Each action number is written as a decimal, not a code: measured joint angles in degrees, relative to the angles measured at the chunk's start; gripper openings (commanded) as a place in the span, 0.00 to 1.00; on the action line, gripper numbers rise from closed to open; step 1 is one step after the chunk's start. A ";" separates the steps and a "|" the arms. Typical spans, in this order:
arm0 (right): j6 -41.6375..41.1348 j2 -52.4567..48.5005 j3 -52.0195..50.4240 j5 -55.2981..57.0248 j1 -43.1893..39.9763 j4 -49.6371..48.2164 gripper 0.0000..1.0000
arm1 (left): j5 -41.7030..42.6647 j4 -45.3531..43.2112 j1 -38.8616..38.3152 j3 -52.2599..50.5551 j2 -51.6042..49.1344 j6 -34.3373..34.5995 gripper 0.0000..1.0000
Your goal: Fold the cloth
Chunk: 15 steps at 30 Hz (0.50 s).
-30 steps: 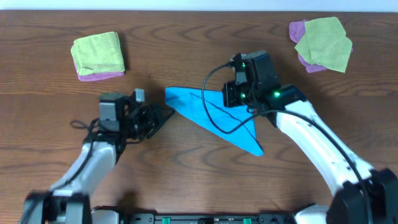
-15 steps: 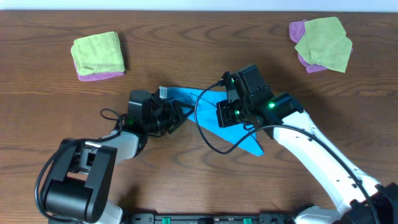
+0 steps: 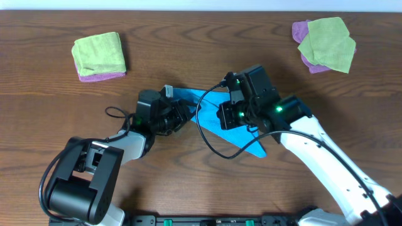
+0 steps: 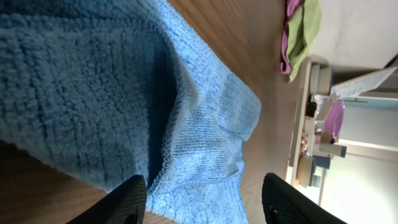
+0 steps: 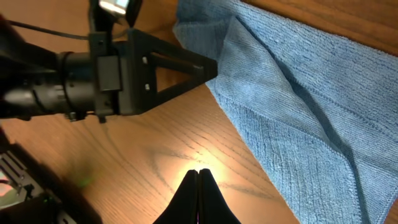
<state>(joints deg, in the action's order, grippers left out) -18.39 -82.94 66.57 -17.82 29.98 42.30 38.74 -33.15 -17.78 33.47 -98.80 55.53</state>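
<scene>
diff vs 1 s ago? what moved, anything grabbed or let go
The left gripper swung right to the left corner of the blue cloth. Its jaws stand open astride the edge and have not taken hold. The right gripper shifted slightly down and left, shut and holding nothing. The blue cloth kept its folded triangle. Both green-and-purple piles stayed put.

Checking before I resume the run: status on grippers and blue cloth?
Left gripper open, astride a corner of cloth. Right gripper shut, over the cloth. Cloth folded triangular. Other cloths far off.
</scene>
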 measured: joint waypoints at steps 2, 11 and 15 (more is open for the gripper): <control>0.00 0.42 0.00 -0.13 0.00 0.20 0.02 | -0.59 -0.07 -0.09 0.00 0.00 0.00 0.60; 0.00 0.72 0.00 -0.24 0.00 0.59 0.02 | -2.78 -1.99 -0.09 0.00 -0.66 0.11 0.59; 0.00 0.72 0.00 -0.24 0.00 0.61 0.01 | -3.02 -5.27 -0.48 0.22 -2.43 1.07 0.58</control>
<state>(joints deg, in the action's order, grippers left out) -18.39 -82.21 66.57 -18.06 29.98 42.92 35.73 -38.41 -18.26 33.69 -101.23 56.60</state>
